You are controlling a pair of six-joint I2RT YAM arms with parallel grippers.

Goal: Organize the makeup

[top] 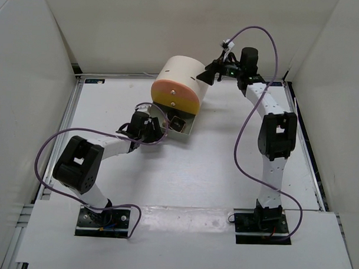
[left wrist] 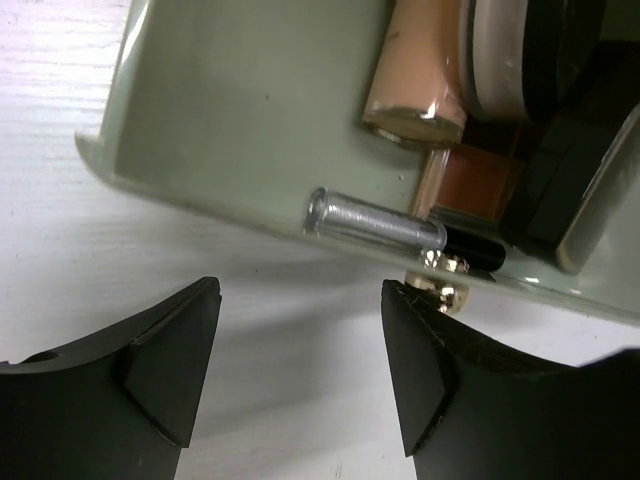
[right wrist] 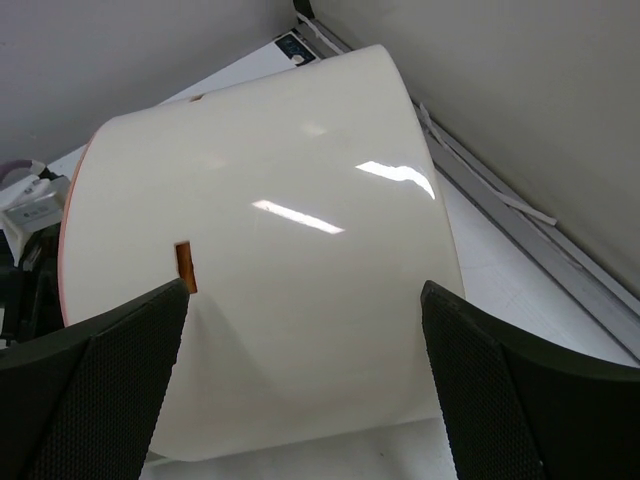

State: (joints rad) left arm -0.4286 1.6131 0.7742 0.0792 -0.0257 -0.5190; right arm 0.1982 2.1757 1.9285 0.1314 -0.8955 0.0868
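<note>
Some of the makeup lies in a pale drawer [left wrist: 250, 110] pulled out of the cream cylinder [top: 176, 81]: a peach tube [left wrist: 420, 70], a silver and black stick [left wrist: 390, 225] against the front wall, and dark cases [left wrist: 570, 150] at the right. A gold knob [left wrist: 447, 283] sits on the drawer's front. My left gripper [left wrist: 300, 345] is open just in front of that drawer, nothing between its fingers, the right finger [left wrist: 440, 370] close below the knob. My right gripper [right wrist: 305, 400] is open at the cylinder's curved side [right wrist: 300, 250], both fingers pointing at it.
The cylinder [right wrist: 300, 250] lies on its side at the back of the white table [top: 225, 165], its orange face [top: 175, 99] toward the arms. White walls [top: 28, 76] close in the table on three sides. The pulled-out drawer [top: 181, 130] juts toward the left arm.
</note>
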